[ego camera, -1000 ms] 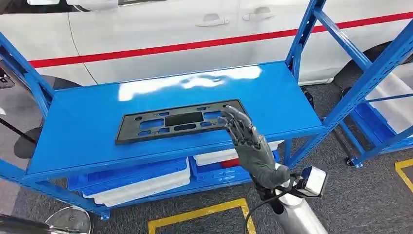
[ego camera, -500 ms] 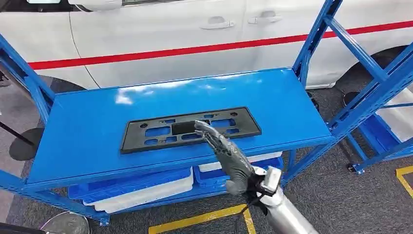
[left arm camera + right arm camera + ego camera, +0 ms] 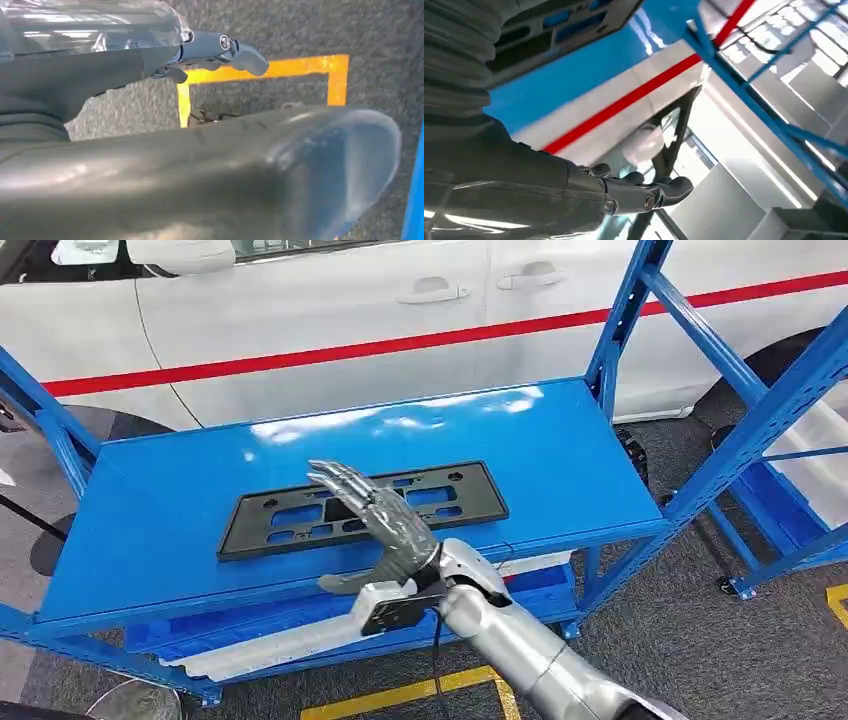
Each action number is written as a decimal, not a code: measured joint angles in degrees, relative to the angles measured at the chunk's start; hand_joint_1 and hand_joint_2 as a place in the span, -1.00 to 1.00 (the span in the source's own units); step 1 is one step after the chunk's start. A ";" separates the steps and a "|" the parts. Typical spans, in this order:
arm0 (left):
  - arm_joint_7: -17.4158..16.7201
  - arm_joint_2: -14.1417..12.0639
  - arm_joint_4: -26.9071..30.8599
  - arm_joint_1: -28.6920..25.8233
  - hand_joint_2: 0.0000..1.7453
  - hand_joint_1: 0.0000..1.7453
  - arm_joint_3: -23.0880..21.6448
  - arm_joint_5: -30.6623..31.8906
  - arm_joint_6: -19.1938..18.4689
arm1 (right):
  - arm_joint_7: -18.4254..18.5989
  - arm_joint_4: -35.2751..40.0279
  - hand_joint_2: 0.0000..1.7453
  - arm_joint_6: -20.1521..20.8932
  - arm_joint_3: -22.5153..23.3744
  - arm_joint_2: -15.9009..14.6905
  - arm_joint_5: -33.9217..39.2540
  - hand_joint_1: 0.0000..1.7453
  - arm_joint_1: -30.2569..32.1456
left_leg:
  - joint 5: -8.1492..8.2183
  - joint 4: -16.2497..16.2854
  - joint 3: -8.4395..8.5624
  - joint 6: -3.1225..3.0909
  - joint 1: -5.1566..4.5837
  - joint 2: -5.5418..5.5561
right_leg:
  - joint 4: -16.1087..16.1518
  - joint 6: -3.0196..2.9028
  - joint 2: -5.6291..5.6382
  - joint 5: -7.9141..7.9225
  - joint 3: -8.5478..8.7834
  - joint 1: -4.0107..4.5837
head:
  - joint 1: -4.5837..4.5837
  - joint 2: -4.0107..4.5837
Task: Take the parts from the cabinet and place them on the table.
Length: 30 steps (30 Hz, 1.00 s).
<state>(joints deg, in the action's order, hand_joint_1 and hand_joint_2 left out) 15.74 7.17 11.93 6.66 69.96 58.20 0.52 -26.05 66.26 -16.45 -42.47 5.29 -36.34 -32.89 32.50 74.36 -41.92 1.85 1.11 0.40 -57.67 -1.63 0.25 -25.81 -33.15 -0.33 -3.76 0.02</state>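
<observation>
A flat black plastic frame with several cut-outs lies lengthwise on the top board of the blue cabinet. My right hand hovers over the middle of this part, fingers spread, thumb pointing left, holding nothing. The right wrist view has the same black part past the ribbed cover, with the empty dark fingers stretched out. My left hand hangs low over the grey carpet with nothing in it, fingers extended.
A white car with a red stripe stands right behind the cabinet. Blue and white bins fill the lower shelf. A second blue rack stands at the right. Yellow tape marks the carpet in front.
My right hand has swept left along the black part, from its right end to its middle, and the forearm now reaches in lower. The view has shifted slightly.
</observation>
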 joint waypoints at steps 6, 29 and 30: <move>-0.11 -0.15 0.00 -0.29 -1.00 -1.00 -0.04 -0.04 0.61 | 7.76 -6.27 1.00 -11.66 -4.83 3.91 -18.73 -1.00 -4.34 | -7.93 -15.34 7.36 -1.18 -0.38 -0.08 | -0.41 0.12 -0.02 -0.69 0.51 0.93 | 0.00 0.00; -0.11 -0.31 0.00 -0.44 -1.00 -1.00 0.00 -0.31 0.98 | 16.96 -34.49 1.00 -12.18 -9.72 12.48 -31.22 -1.00 -12.87 | -2.51 -7.57 4.05 0.17 0.17 -0.03 | 0.15 -0.31 -0.12 0.53 -0.49 -0.01 | 0.00 0.00; -0.11 -0.31 0.00 -0.45 -1.00 -1.00 -0.02 -0.28 0.98 | 16.96 -35.14 1.00 -12.18 -9.72 12.52 -31.31 -1.00 -12.84 | -0.45 -2.53 1.66 0.32 0.18 -0.03 | 0.14 -0.41 -0.16 0.47 -0.48 0.17 | 0.00 0.00</move>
<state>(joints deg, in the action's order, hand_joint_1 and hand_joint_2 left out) 15.63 6.86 11.93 6.21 69.94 57.92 1.51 -9.09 31.12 -28.63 -52.19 17.81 -67.65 -45.73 32.05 71.83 -40.26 2.17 1.28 0.37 -57.53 -2.04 0.08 -25.34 -33.63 -0.16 -3.76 0.02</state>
